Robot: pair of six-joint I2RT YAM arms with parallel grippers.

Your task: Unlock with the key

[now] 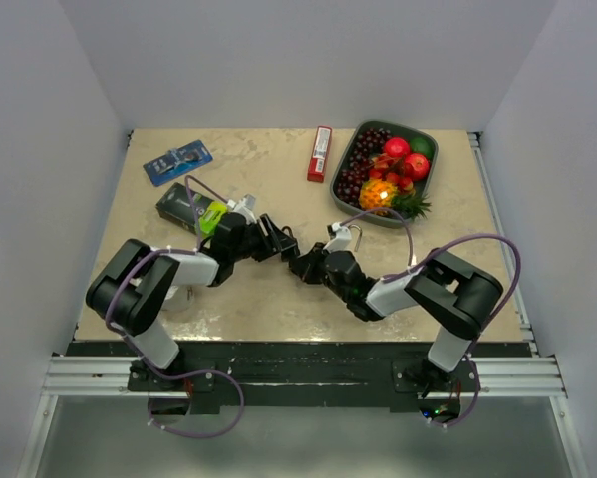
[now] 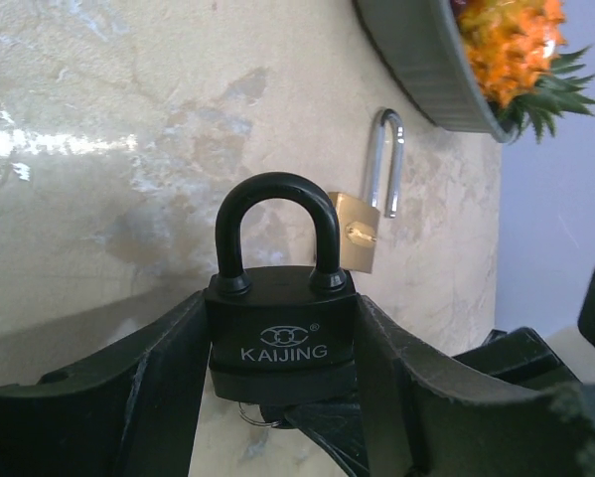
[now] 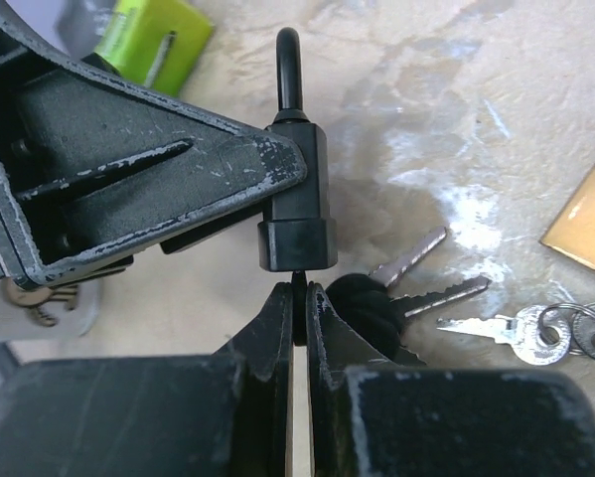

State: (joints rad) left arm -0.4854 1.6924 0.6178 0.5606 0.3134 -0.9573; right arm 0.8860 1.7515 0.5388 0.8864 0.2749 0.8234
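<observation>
We see the left pincer [image 2: 282,310] clamping the black padlock [image 2: 282,323], the right pincer [image 3: 298,316] pinching the key [image 3: 298,298] coaxially at its base.

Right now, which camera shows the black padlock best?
The left wrist view: the black padlock faces it squarely, clamped in the left gripper, shackle closed, brand readable. The right wrist view shows only its narrow edge, with the key pinched by the right gripper at its base. The top view shows only a dark speck.

Beige marbled table [image 1: 263,174], plain white walls [image 1: 298,60]
</observation>
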